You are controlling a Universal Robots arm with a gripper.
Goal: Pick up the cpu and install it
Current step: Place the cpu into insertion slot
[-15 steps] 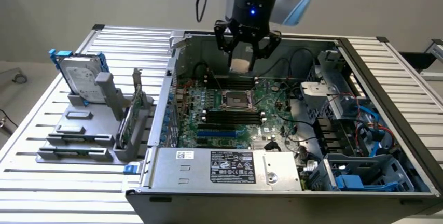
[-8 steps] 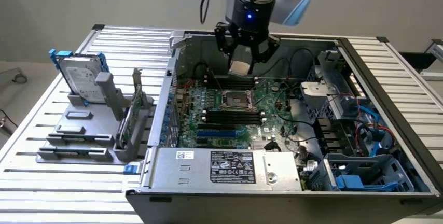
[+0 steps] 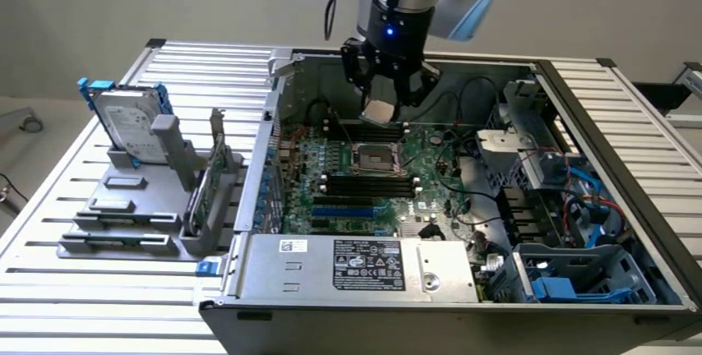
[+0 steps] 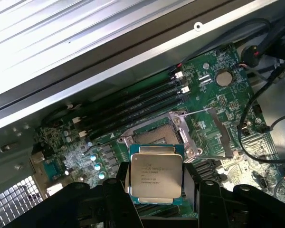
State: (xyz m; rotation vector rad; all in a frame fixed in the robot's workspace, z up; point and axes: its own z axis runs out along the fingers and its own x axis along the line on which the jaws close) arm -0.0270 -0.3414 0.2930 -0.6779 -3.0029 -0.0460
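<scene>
A big open case (image 3: 439,332) lies on a table (image 3: 614,96). Inside it is a green board (image 3: 436,197). In the middle of the board is the socket (image 3: 371,158). Its metal lid looks flipped open, so the hole is bare.

The gripper (image 3: 384,110) hangs over the board, near the socket. Its fingers (image 4: 115,197) are set wide and press on two sides of the cpu (image 4: 155,175). The cpu is flat, shiny side up, in the air and not touching the board.

The picking up looks done. The step in hand is bringing the cpu to the socket. The cpu is not yet right over the hole. To fit, it likely has to sit square over the hole, stay flat, and go down very softly, since a tilt could hurt the socket.
</scene>
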